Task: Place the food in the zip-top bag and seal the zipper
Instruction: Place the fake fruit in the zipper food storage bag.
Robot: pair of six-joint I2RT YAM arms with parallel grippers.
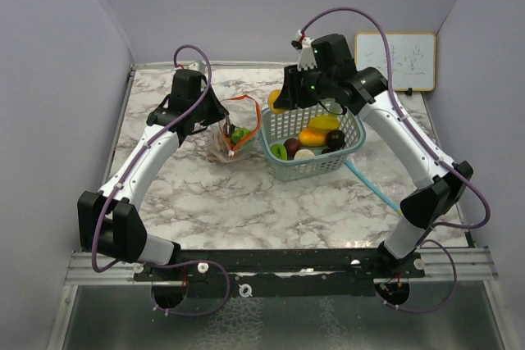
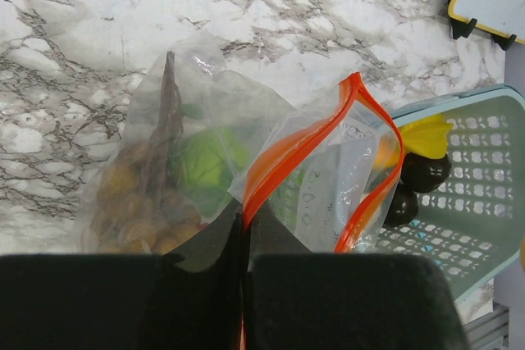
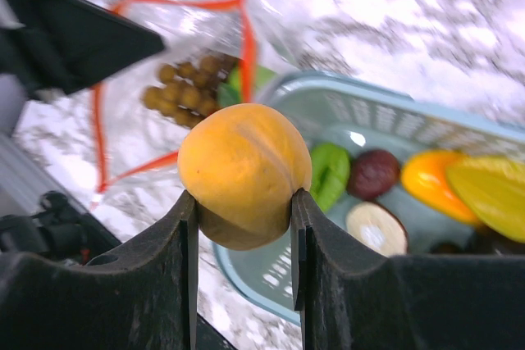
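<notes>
Right gripper is pinching the peach between half-closed fingers over the basket; at ten o'clock, left gripper is clamping shut on the rim of the zip-top bag, propping its mouth open.

The surface is white marble veined in grey, and on it the basket is a pale teal mesh holding a leaf-green piece, a dark purple plum, an orange mango and a yellow fruit. Just left of the basket, the zip-top bag is clear film edged with a bright orange zipper strip, with brown grapes and a green apple showing through. Over the basket's edge toward the bag, the peach is orange-yellow between black jaws, and behind the basket a whiteboard is white with a yellow frame.
</notes>
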